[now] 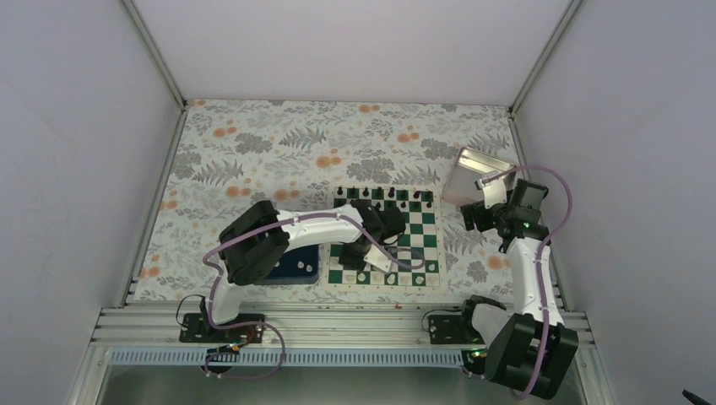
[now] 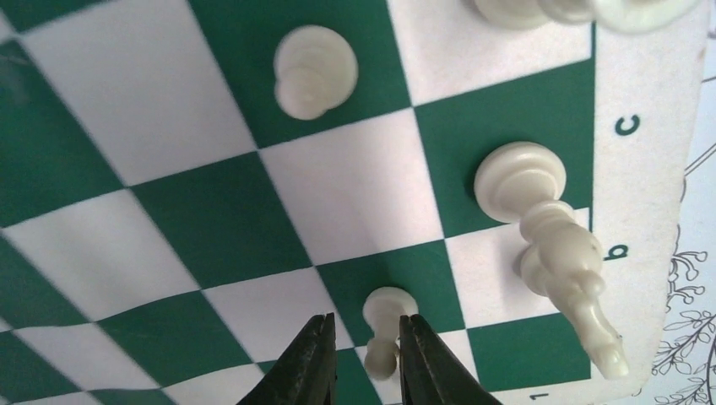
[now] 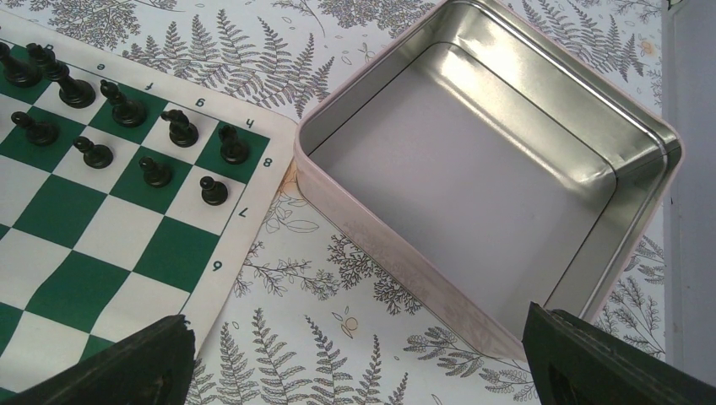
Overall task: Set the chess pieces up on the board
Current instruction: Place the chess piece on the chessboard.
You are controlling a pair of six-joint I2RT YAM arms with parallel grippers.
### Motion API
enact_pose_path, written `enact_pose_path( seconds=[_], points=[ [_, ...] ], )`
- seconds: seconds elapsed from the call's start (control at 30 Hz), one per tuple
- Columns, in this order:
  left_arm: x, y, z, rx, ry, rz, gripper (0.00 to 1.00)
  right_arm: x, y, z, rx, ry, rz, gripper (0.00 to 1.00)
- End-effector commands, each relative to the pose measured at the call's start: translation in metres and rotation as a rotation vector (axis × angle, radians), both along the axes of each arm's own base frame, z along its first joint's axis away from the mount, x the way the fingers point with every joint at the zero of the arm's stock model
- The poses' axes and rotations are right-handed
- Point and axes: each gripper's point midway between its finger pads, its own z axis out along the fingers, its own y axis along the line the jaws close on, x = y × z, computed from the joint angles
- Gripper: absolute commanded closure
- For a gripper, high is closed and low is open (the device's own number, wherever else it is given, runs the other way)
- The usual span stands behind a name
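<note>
Fern-print tabletop: left gripper narrowly parted astride a standing white pawn, unclamped, probably seating it on the board; right gripper gapes idle over the tin.

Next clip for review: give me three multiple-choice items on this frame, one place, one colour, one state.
1. Relative to the chessboard, the metal tin is: A on it; B beside it, on the floral cloth; C held above it.
2. The pawn between the fingers of the left end effector is: A black; B cream; C red.
3. The right end effector is: A wide open, empty; B shut tight; C shut on the tin's rim.
Key: 1B, it rests on cloth off the board's corner; 2B, pale against the green square; 3A, fingers far apart with nothing between.
</note>
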Motion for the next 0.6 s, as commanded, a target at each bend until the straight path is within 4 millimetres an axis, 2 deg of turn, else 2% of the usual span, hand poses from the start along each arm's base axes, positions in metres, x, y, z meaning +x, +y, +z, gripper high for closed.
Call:
enact_pose_path(
  seconds=[0.0, 0.13, 0.3, 0.4, 0.57],
  points=[
    [0.006, -0.011, 0.030, -0.040, -0.038, 0.004, 0.79, 0.002, 0.000, 0.010, -0.002, -0.030, 0.011, 0.00],
    [0.005, -0.012, 0.063, -0.084, -0.052, 0.013, 0.78, 0.001, 0.000, 0.009, -0.002, -0.027, 0.012, 0.00],
    [-0.004, 0.007, 0.098, -0.107, -0.064, 0.030, 0.77, 0.001, 0.000, 0.008, -0.001, -0.026, 0.014, 0.00],
    [-0.001, 0.034, 0.107, -0.092, -0.108, 0.061, 0.76, 0.001, 0.000, 0.008, -0.001, -0.024, 0.015, 0.00],
    [0.017, 0.108, 0.101, -0.031, -0.116, 0.206, 0.76, 0.002, 0.001, 0.008, 0.000, -0.023, 0.017, 0.00]
  ],
)
